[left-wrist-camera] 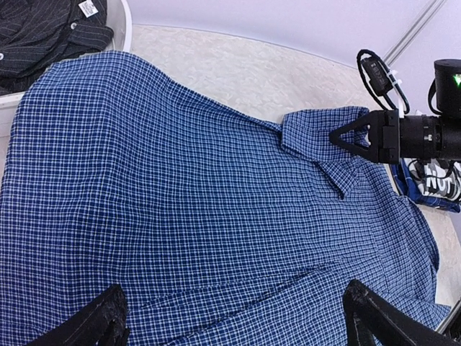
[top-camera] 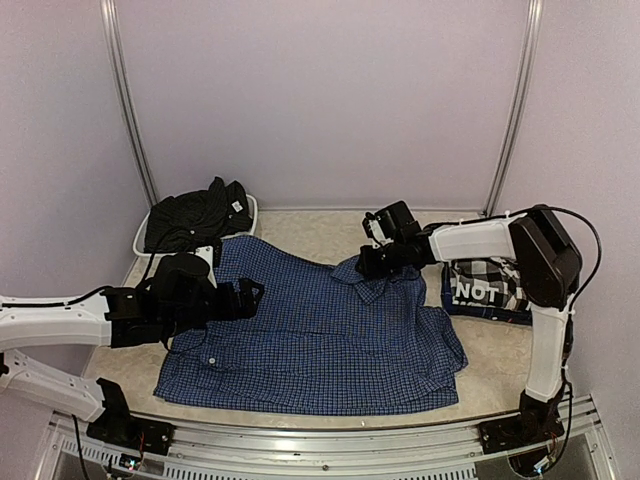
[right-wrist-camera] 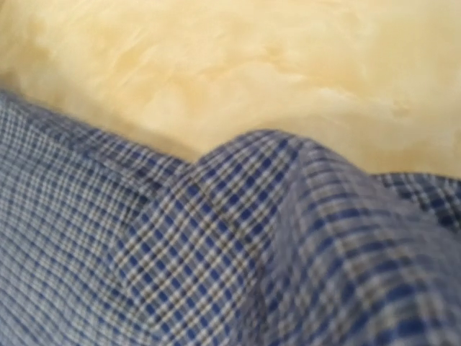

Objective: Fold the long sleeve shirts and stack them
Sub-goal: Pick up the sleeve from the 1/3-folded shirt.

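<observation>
The blue shirt with fine dark check (top-camera: pixel 320 335) lies spread flat on the table, with a folded-over piece toward the back right. My left gripper (top-camera: pixel 250 295) is wide open well above the shirt's left part; its fingers (left-wrist-camera: pixel 94 321) are over flat cloth (left-wrist-camera: pixel 216 216). My right gripper (top-camera: pixel 368 262) is at the folded-over piece, its jaws closed to a point on the cloth; in the right wrist view bunched cloth (right-wrist-camera: pixel 238 238) hides the fingers. The pinstriped black shirt (top-camera: pixel 195 215) lies crumpled at the back left. The black-and-white check shirt with white lettering (top-camera: pixel 485 285) lies at the right.
The black shirt sits in a white basket (top-camera: pixel 250 205) at the back left corner. Bare beige tabletop (top-camera: pixel 310 230) shows behind the blue shirt. Metal frame posts (top-camera: pixel 130 110) and pale walls enclose the table. The blue shirt's hem reaches near the front edge (top-camera: pixel 300 415).
</observation>
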You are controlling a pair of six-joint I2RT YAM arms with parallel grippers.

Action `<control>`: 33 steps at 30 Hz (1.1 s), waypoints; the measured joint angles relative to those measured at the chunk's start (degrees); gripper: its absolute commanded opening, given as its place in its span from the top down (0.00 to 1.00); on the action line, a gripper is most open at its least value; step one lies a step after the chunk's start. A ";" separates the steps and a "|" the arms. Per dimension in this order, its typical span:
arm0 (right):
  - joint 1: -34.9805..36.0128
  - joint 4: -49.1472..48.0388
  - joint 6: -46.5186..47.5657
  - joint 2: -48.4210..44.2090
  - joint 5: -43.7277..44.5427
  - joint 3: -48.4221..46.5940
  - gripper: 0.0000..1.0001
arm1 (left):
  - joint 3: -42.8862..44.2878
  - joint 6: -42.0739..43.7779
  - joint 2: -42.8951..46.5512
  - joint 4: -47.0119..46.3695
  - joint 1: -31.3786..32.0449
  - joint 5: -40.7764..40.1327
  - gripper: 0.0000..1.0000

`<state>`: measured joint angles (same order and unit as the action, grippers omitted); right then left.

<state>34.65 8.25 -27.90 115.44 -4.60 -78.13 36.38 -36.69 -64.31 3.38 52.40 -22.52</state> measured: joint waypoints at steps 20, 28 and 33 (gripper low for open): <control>-10.45 -4.09 4.68 -7.63 -10.60 -14.23 1.00 | 0.02 0.85 -2.23 -1.73 -0.37 0.70 0.01; -12.35 -5.46 4.22 -7.58 -20.26 -20.48 1.00 | 0.02 1.05 -2.95 -1.73 -0.92 0.74 0.01; -12.35 -5.77 4.04 -7.41 -24.00 -22.77 1.00 | 0.24 1.18 -3.39 -1.73 -1.11 0.92 0.01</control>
<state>22.31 2.48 -23.86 108.03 -28.60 -100.90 36.62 -35.51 -67.70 1.65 51.29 -21.61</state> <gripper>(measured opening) 0.009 0.990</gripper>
